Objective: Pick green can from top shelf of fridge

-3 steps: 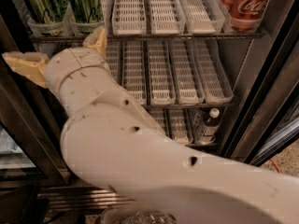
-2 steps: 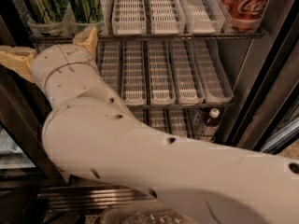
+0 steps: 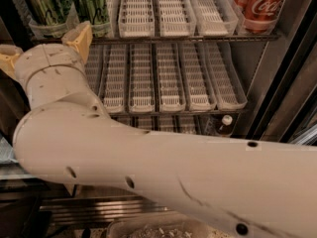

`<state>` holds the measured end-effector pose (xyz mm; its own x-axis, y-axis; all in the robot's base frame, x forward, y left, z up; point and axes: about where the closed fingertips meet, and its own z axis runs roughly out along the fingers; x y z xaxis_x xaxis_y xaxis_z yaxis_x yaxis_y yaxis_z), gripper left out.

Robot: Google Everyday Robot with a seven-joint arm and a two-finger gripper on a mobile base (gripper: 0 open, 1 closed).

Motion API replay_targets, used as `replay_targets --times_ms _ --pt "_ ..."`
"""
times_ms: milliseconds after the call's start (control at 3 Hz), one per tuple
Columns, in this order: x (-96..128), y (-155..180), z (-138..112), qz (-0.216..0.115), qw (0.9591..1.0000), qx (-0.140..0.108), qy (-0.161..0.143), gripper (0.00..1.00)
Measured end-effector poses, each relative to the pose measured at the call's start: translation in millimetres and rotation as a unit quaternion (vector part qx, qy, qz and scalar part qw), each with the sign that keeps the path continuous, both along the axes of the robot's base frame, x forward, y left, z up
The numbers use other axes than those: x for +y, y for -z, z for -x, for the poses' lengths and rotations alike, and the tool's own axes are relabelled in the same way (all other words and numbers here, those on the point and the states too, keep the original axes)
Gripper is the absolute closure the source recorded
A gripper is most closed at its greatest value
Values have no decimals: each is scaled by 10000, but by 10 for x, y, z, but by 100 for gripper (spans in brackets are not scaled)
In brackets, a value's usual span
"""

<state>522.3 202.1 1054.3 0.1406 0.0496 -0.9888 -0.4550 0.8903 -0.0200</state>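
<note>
1. Nearest the camera, the bulky cream plastic robot arm (image 3: pixel 163 177) fills the lower frame. Its elbow is bent and its wrist reaches up-left into the tall dark-framed display fridge (image 3: pixel 292 68).
2. Yellow-fingered end effector (image 3: pixel 44 38): fingers spread wide apart, holding nothing. One finger (image 3: pixel 80 36) stands against the front edge of the top shelf (image 3: pixel 173 37); the other is at the left edge of frame.
3. Change over the last second: the wrist slid left and slightly up. Its centre was roughly between the two cans and now sits about under the left one.
4. Just above and behind, upright at the front-left of that dark wire rack: the shiny aluminium green can (image 3: pixel 47 4), with a matching second can (image 3: pixel 91 1) just beside it. Neither is touched.
5. My read: it's lining up, not grasping yet. The fingers are below can height, so it has to rise and push in. The clear tray lip looks like a snag risk.
6. Farther right are long white slotted trays (image 3: pixel 168 9), then a red Coca-Cola can (image 3: pixel 260 6), well apart.
</note>
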Motion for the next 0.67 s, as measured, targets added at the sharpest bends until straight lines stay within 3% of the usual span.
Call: replay_targets --times_ms 667 --pt "24 -26 -47 -159 9998 -49 114 0"
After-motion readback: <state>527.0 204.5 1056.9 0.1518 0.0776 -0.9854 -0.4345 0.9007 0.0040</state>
